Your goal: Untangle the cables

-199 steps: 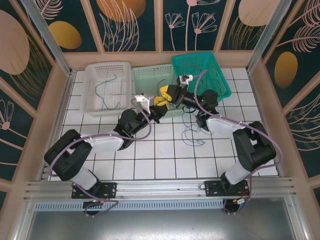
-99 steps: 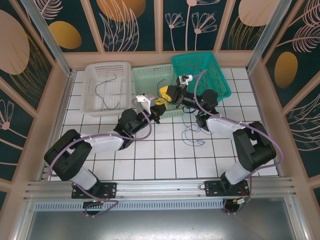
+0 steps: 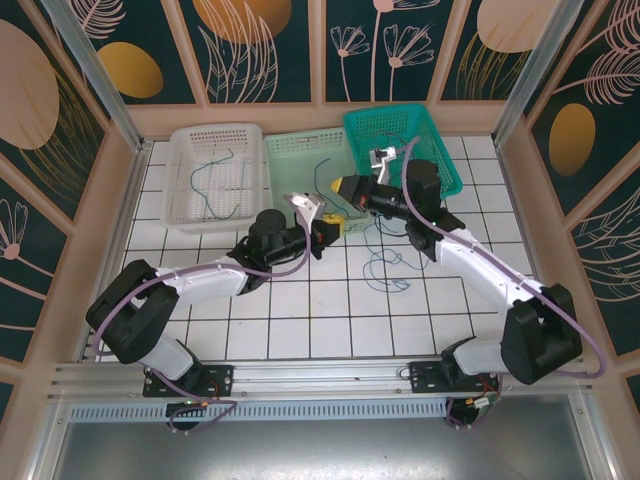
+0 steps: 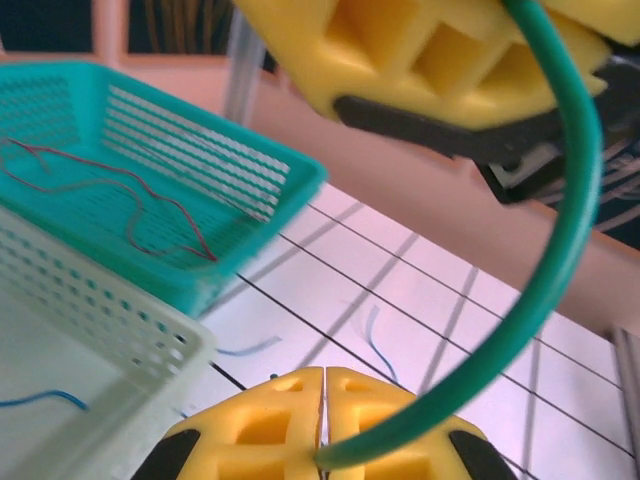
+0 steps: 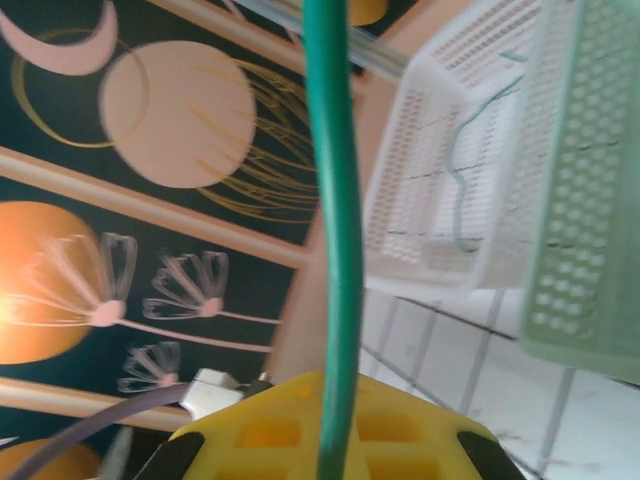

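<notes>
1 green cable (image 4: 566,230) is held arched between the left gripper (image 4: 322,445), clamped on its end, and the right gripper (image 5: 335,430), apparently pinching it too, by the pale green basket (image 3: 290,165).

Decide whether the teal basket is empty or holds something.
Not empty: a reddish cable lies inside the teal basket.

Bright and even from above in the overhead view, with only faint, soft shadows under the arms on the white surface (image 3: 330,325). Sharp there from edge to edge. Reasonably sharp right at the jaws in both wrist views, on the green cable (image 4: 582,200) and the yellow pads (image 4: 255,435). Pinkish on the tiles past the left jaws; soft on the white basket (image 5: 440,190) beyond the right jaws.
</notes>
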Controlling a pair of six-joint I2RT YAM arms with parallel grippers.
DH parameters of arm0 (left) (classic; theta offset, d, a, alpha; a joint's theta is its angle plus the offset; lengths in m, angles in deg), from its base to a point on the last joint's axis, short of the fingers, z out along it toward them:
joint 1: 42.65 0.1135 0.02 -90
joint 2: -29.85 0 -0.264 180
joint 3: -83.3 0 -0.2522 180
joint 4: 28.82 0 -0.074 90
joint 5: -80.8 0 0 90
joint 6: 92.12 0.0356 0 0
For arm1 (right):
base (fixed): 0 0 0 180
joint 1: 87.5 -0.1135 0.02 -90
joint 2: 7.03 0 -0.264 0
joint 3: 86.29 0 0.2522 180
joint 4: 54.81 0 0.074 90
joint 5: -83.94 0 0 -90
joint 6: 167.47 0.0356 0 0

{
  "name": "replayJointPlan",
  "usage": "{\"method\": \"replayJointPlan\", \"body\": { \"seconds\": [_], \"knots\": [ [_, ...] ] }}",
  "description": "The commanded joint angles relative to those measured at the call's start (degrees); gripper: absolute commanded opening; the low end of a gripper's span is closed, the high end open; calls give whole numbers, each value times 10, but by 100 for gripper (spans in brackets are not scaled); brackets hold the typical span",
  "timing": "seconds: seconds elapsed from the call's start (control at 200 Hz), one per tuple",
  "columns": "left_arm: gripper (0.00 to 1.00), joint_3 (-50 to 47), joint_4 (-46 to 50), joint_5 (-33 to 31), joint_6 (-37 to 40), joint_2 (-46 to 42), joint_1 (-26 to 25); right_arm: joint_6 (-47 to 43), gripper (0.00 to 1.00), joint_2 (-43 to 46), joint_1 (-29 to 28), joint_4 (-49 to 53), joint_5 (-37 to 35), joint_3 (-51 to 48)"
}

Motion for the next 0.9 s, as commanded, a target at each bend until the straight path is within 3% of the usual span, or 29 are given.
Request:
{"method": "replayJointPlan", "body": {
  "seconds": [0.0,0.145,0.27,0.525,0.576,0.661,0.726,0.786,0.896],
  "knots": [
    [0,12,86,105,1,-10,-3,-126,0,1,-22,127,-80,30],
    [0,35,125,183,18,-3,-7,-174,0,-31,-66,162,-106,60],
    [0,55,189,206,51,2,-15,-200,0,-53,-81,191,-138,87],
    [0,29,208,181,60,-26,-16,-211,0,-47,-81,203,-161,85],
    [6,26,210,163,56,-32,-16,-211,0,-46,-82,202,-158,83],
    [19,16,210,93,44,-52,-16,-224,0,-44,-85,206,-151,79],
    [31,0,214,-31,27,-84,-15,-246,0,-36,-86,219,-159,73],
    [52,-32,204,-157,13,-130,-14,-270,0,-24,-85,230,-173,61],
    [69,-98,157,-296,8,-224,-15,-305,0,2,-84,243,-199,30]
  ]
}}
